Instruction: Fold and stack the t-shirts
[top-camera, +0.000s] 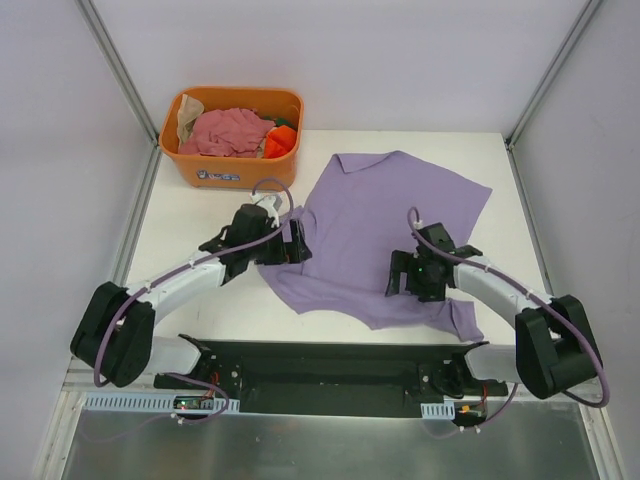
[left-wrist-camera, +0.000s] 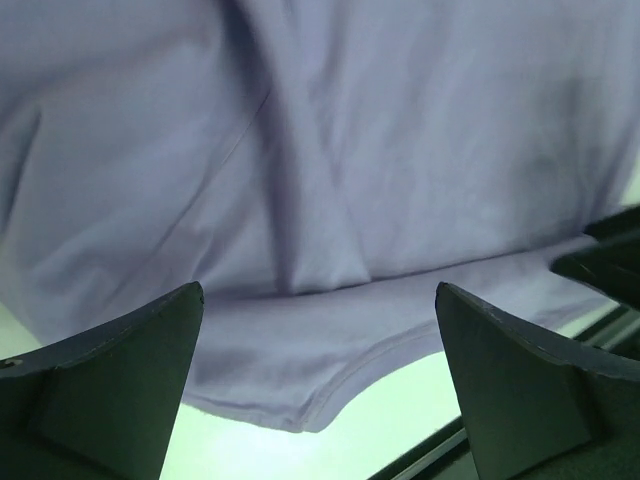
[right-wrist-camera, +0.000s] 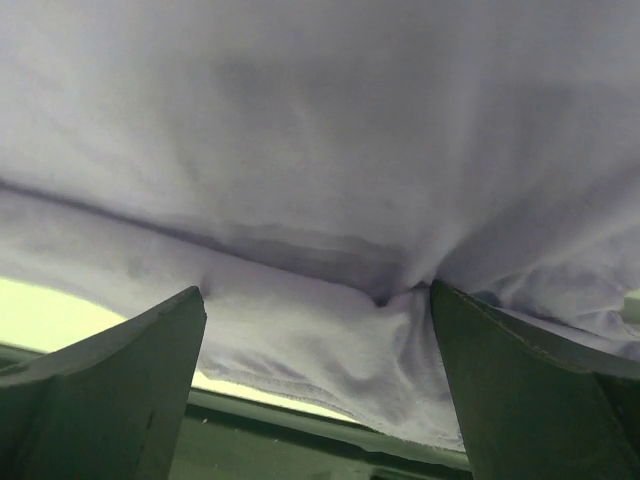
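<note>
Fingers first: the left fingers stand spread wide, some way above the near left part of the lavender t-shirt, with cloth lying across the gap and nothing pinched. The right fingers are spread just as wide above the shirt's near right part. A small pucker of cloth sits close to one inner face, and whether it touches cannot be told.

The shirt lies askew and fairly flat on the counter, collar toward the near side. It looks light, limp and creased, so it will likely sag and drag from any single hold. A pinch right at a hem edge or corner, one on each side, should lift it most evenly.

Both arms hide the cloth beneath them in the overhead view. The left edge seems doubled under, and the near right sleeve is partly covered.

Further back, the orange tub holds pink, orange and beige shirts, heaped so that their outlines cannot be made out.
</note>
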